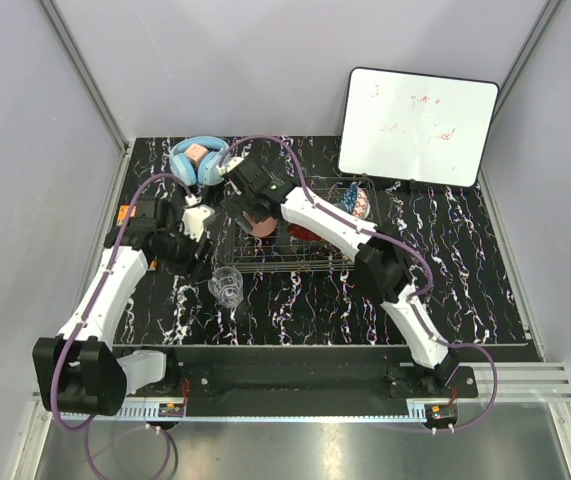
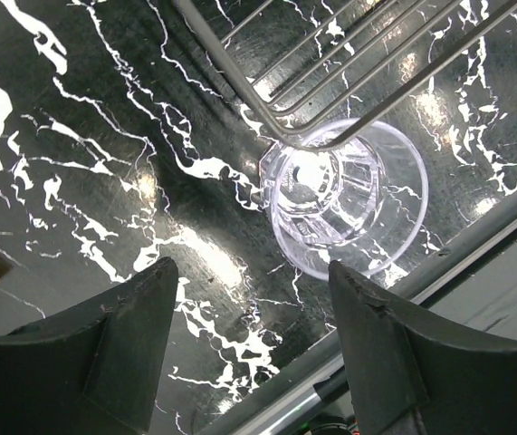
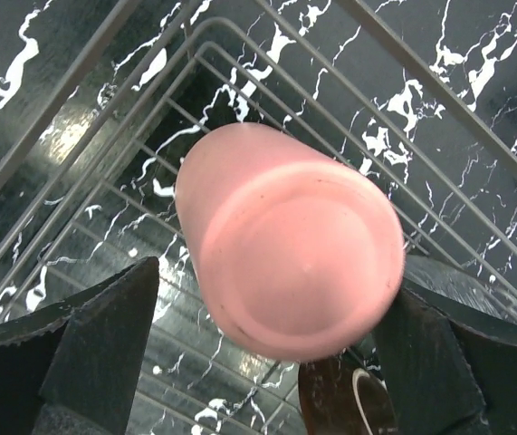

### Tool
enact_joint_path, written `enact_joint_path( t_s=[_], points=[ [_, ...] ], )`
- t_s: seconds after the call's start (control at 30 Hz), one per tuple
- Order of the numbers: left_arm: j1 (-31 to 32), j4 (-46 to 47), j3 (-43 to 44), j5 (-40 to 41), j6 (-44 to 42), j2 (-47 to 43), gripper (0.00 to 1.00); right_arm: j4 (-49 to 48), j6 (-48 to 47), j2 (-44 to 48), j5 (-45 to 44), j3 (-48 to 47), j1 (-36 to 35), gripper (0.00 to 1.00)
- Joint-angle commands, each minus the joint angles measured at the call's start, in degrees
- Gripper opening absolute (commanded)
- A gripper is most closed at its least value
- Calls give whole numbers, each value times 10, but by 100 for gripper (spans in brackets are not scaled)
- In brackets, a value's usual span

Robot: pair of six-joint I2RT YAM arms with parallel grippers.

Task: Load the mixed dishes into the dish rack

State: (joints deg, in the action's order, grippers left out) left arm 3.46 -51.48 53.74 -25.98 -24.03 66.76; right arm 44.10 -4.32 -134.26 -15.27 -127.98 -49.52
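The grey wire dish rack (image 1: pixel 310 255) stands mid-table. A salmon-pink cup (image 1: pixel 263 224) stands upside down and tilted at the rack's left end, its base filling the right wrist view (image 3: pixel 299 258). My right gripper (image 1: pixel 253 212) straddles the cup with its jaws wide open (image 3: pixel 276 281); a narrow gap shows at the left finger (image 3: pixel 104 344). A blue patterned bowl (image 1: pixel 357 200) and a red plate (image 1: pixel 305 232) sit in the rack. The clear tumbler (image 1: pixel 227 285) stands on the table by the rack's near-left corner (image 2: pixel 344 195). My left gripper (image 1: pixel 203 268) is open and empty just short of it (image 2: pixel 251 272). I cannot pick out the cream bowl.
Blue headphones (image 1: pixel 198 160) lie at the back left behind the rack. A white whiteboard (image 1: pixel 417 125) leans at the back right. A rack corner wire (image 2: pixel 276 136) runs just above the tumbler. The table's metal front edge (image 2: pixel 475 245) lies close beside the tumbler.
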Motion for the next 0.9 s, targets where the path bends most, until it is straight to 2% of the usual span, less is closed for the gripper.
enact_joint_path(
  t_s=[0.0,0.17,0.4,0.53,0.67,0.73,0.77,0.83,0.87],
  points=[
    [25,33,-7,21,-11,14,69,-9,5,76,12,7,-7,100],
    [44,41,-8,29,-12,19,68,-10,8,98,2,5,-7,100],
    [70,63,-34,60,-18,21,65,-19,27,194,-6,13,-6,100],
    [90,87,-53,83,-19,26,64,-57,39,265,-5,91,-7,100],
    [100,103,-66,90,-23,35,62,-158,61,357,-5,213,-7,100],
    [103,110,-69,92,-24,48,51,-181,68,403,-14,273,-7,100],
    [104,109,-69,91,-28,54,39,-194,76,414,-17,287,-6,100],
    [107,108,-67,92,-29,69,26,-204,86,442,-18,323,-6,100],
    [107,109,-66,94,-30,72,14,-212,94,451,-18,332,-6,100]
  ],
)
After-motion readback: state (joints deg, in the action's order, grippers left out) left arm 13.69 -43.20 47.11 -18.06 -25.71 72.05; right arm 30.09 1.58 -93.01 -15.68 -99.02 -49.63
